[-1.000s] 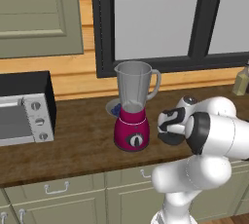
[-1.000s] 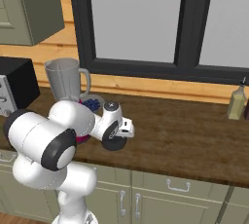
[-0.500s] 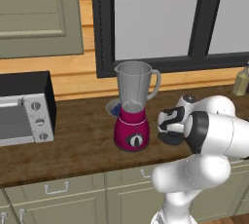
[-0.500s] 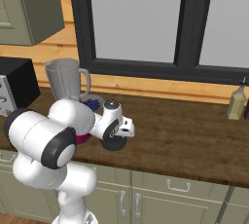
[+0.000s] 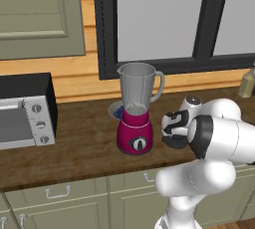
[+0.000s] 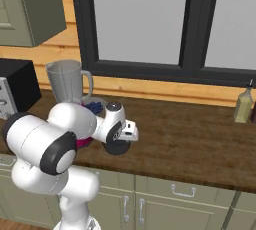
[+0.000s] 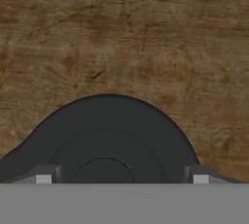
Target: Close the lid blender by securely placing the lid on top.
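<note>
Lid (image 7: pixel 104 140): flat round black disc with a raised centre, lying on the brown wooden tabletop (image 7: pixel 126 33), to the right of the blender in the left base view and near the front edge. In the hand view it sits directly beneath the gripper (image 7: pixel 118 177), its raised centre midway between the two finger tips (image 7: pixel 44 175), one tip at each side of the disc; jaws spread wide, nothing pinched, and contact with the lid cannot be told. In the right base view the lid (image 6: pixel 118 147) shows as a dark disc just under the white hand. Gripper (image 5: pixel 169 133) points down over the lid (image 5: pixel 174 142) in the left base view. Blender (image 5: pixel 135 118): magenta-red rounded base with a dark round dial, carrying a tall clear grey jar with a side handle; jar mouth uncovered, jar appears to hold nothing. Plate (image 5: pixel 116 110): pale, just behind the blender base, holding small blue items; partly hidden by the jar. Toaster oven (image 5: pixel 25 111): silver and black, at the left of the tabletop, well apart from the blender. Bottle (image 6: pixel 243 105): pale, upright, at the far right by the window.
</note>
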